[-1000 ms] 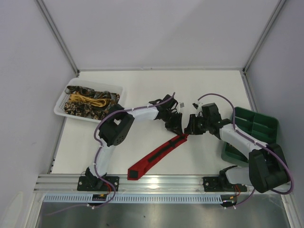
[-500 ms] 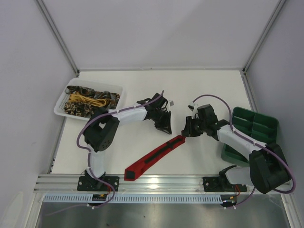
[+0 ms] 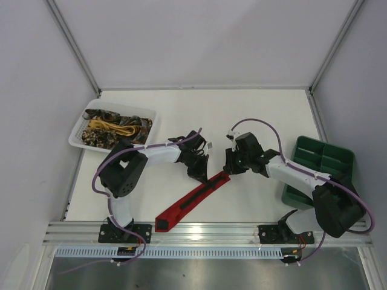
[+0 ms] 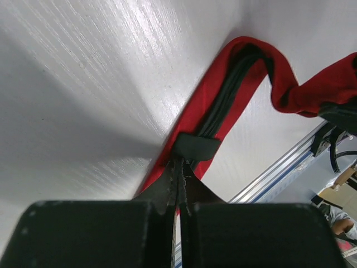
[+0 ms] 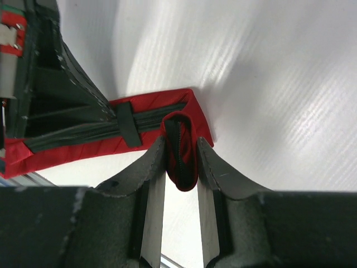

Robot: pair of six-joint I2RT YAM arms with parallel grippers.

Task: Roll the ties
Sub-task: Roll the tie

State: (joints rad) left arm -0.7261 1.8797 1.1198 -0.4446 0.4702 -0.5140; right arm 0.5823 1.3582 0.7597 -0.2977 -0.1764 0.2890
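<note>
White table [image 3: 242,115] | red tie [image 3: 190,202] diagonal | wide end points near-left

White table [image 3: 199,115] boxed by pale grey walls [image 3: 199,42] (metal struts [image 3: 72,45] at corners); aluminium rail [image 3: 205,229] along near edge.

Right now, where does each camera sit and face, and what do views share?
Top external: above and behind the arms, facing down on the table; both arms, left gripper, right gripper show.
Left wrist: on the left arm, looking along its shut fingers to the red tie.
Right wrist: on the right arm, looking past its fingers, clamped on the tie's fold.
Shared: all show the red tie.
</note>
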